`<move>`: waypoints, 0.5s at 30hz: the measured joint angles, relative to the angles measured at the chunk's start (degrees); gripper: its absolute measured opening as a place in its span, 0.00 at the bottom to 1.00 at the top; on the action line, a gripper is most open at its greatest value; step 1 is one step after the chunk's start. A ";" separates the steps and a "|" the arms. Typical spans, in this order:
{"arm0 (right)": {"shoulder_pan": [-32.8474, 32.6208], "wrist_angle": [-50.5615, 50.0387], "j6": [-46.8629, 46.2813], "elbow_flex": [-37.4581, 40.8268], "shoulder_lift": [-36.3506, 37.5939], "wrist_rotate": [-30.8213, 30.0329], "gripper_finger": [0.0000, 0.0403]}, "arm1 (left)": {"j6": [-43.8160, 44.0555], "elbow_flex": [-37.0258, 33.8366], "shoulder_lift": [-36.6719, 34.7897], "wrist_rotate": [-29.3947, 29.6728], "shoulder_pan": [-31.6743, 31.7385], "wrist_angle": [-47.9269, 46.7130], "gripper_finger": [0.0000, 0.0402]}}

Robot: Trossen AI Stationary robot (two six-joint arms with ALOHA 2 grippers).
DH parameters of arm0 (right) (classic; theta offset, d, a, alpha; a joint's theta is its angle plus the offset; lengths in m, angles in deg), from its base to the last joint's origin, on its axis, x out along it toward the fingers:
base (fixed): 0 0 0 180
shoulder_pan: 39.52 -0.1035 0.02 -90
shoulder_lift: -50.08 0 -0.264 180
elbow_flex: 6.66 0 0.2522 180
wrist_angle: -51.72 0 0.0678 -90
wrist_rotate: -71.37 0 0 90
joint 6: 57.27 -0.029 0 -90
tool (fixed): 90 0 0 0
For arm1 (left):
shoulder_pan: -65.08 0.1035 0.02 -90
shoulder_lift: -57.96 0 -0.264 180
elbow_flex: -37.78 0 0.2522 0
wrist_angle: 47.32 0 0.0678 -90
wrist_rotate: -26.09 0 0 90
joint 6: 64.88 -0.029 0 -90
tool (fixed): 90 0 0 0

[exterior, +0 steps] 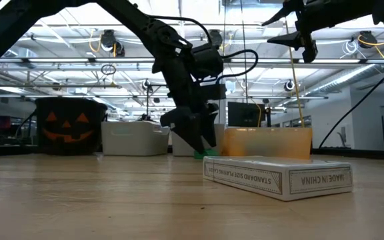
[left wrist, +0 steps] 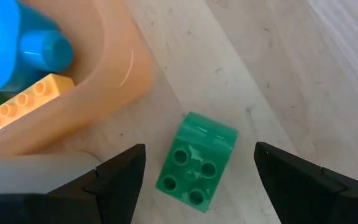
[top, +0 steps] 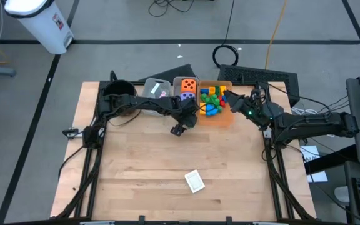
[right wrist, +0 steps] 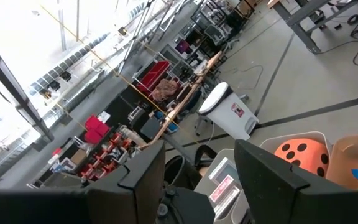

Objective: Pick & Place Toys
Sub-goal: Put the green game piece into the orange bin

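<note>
A green four-stud block (left wrist: 196, 162) lies on the wooden table just outside the near left corner of the orange bin (left wrist: 104, 81); it also shows in the low view (exterior: 201, 155). My left gripper (left wrist: 199, 149) is open, pointing down, with one finger on each side of the block and apart from it; it shows in the high view (top: 179, 128). My right gripper (top: 230, 98) is open and empty, raised above the orange bin (top: 225, 115). A white card box (top: 194, 181) lies flat near the table's front.
The orange bin holds several coloured blocks (top: 212, 100). Beside it a grey bin holds an orange die (top: 189, 85) and a purple die (top: 187, 97); another grey bin (top: 157, 89) holds cards. A black pot (top: 117, 94) stands at the far left.
</note>
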 joint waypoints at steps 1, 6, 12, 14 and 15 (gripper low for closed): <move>0.00 -0.09 0.01 0.00 0.00 0.00 0.46 | -0.04 0.00 0.00 0.06 0.00 -0.03 0.77; 0.00 -0.12 0.04 0.00 0.00 0.00 0.46 | -0.68 0.00 0.07 0.92 -0.63 -1.38 0.77; 0.02 -0.29 -0.15 0.00 0.00 0.04 0.46 | -0.01 0.10 1.62 1.05 -2.03 -4.43 0.77; 0.02 -0.52 -0.15 0.02 0.00 0.19 0.46 | 0.08 0.11 1.62 1.47 -2.60 -4.78 0.77; 0.02 -0.53 -0.15 0.00 0.00 0.20 0.46 | 0.44 0.11 1.64 2.12 -2.95 -4.83 0.77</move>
